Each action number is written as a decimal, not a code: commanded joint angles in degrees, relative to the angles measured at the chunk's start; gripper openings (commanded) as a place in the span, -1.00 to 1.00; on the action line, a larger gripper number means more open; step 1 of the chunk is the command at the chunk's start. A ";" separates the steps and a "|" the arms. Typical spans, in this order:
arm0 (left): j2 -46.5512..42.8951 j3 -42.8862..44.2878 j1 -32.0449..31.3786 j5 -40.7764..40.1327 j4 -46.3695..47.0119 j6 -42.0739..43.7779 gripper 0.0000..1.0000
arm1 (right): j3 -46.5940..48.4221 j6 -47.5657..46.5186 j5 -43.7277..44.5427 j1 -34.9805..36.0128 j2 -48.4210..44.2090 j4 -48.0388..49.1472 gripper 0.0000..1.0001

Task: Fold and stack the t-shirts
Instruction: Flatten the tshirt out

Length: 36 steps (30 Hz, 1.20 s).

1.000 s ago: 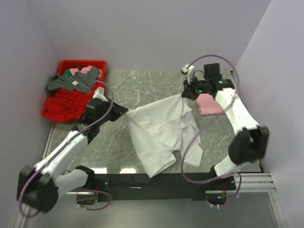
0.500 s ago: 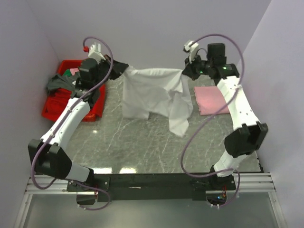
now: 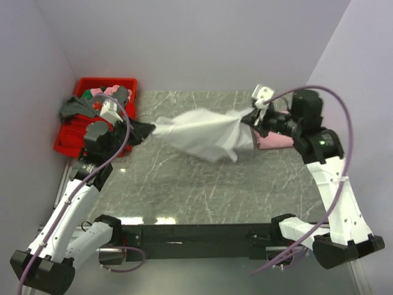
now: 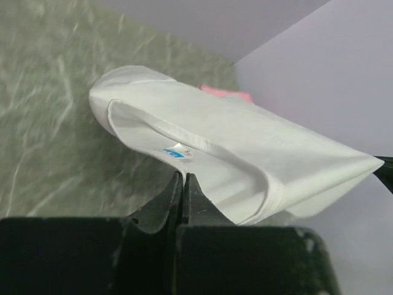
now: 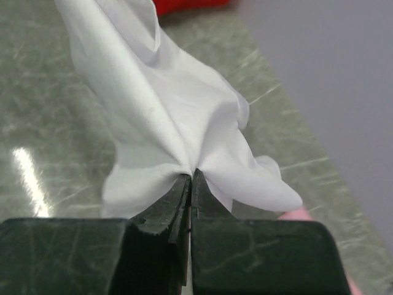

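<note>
The white t-shirt [image 3: 202, 132] hangs stretched between both grippers above the marble table [image 3: 184, 184]. My left gripper [image 3: 149, 129] is shut on its left end; in the left wrist view [image 4: 183, 175] the jaws pinch the shirt [image 4: 233, 147] just below its bluish neck label [image 4: 175, 152]. My right gripper [image 3: 253, 117] is shut on the right end; in the right wrist view [image 5: 191, 174] bunched white cloth [image 5: 153, 104] fans out from the jaws. The folded pale pink t-shirt [image 3: 273, 141] lies on the table at the right, partly hidden by my right arm, and shows in the left wrist view [image 4: 224, 93].
A red bin [image 3: 92, 117] holding grey, red and pink clothes stands at the back left, just behind my left arm. Walls close in the left, back and right sides. The table's near edge meets the black arm-mount rail [image 3: 196, 233].
Both arms have come up from a lower spread. The white shirt, hanging open half a second ago, is now pulled taut and high between the grippers.
</note>
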 commanded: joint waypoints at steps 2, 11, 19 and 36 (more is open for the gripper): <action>-1.52 -7.26 0.39 -2.14 -6.20 -1.37 -0.99 | -11.31 -1.64 3.10 2.43 3.20 1.21 -0.98; 0.95 -10.27 0.48 -6.42 -12.51 3.63 0.59 | -22.93 -7.00 8.64 0.69 0.32 -1.15 0.23; -0.56 -10.79 0.56 -5.04 -9.63 5.31 0.61 | -27.59 -13.33 6.44 -7.75 9.68 -5.90 0.24; 13.60 -17.62 -19.88 2.45 -5.67 2.52 0.38 | -32.60 -14.83 14.96 -14.88 22.80 -7.15 0.26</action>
